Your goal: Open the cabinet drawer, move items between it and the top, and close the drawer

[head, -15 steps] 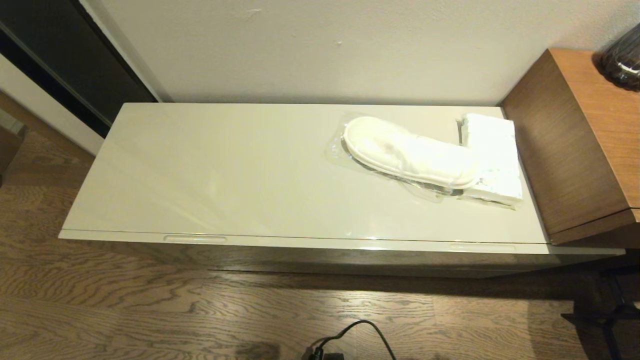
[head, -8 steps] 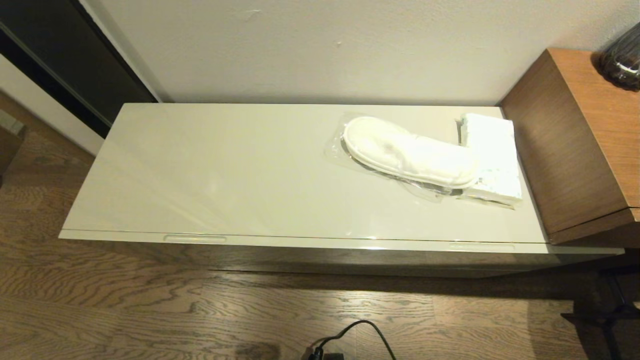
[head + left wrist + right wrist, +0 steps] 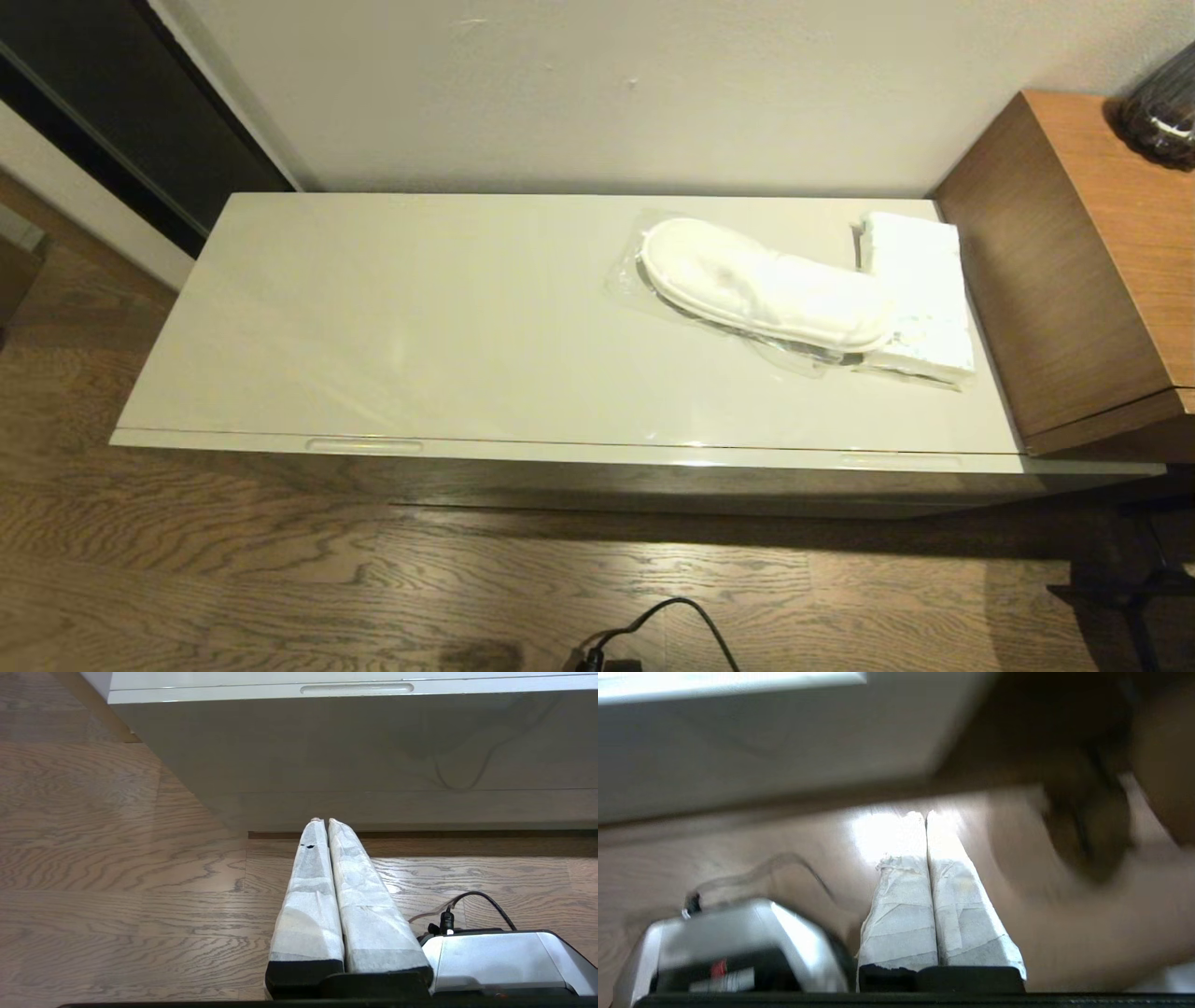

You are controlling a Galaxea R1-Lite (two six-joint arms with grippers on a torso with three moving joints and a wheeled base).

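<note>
Head view shows the long glossy cream-white top (image 3: 420, 317) of the cabinet with both items lying toward its right end. A white slipper in clear plastic wrap (image 3: 761, 287) lies at a slant, its rounded end toward the middle of the surface and its other end resting over the flat white tissue pack (image 3: 920, 289). That pack sits just beside the taller brown wooden unit (image 3: 1074, 271), which stands against the right end of the cabinet and carries a dark glass object (image 3: 1162, 112) at its back corner. The cabinet drawer (image 3: 597, 452) is pushed fully in; only its front edge shows as a narrow strip under the top, with one recessed slot (image 3: 364, 446) toward the left and another (image 3: 898, 460) toward the right. Neither arm appears in the head view.

From the left wrist camera, the left gripper (image 3: 323, 822) hangs low over the wooden floor (image 3: 117, 868) in front of the cabinet, well below the left slot (image 3: 357, 689); its jaws are pressed together and hold nothing. From the right wrist camera, the right gripper (image 3: 926, 814) is likewise low over the floor before the cabinet front, its jaws closed against each other and empty. A black cable (image 3: 672, 621) lies on the floor near the robot's base.
</note>
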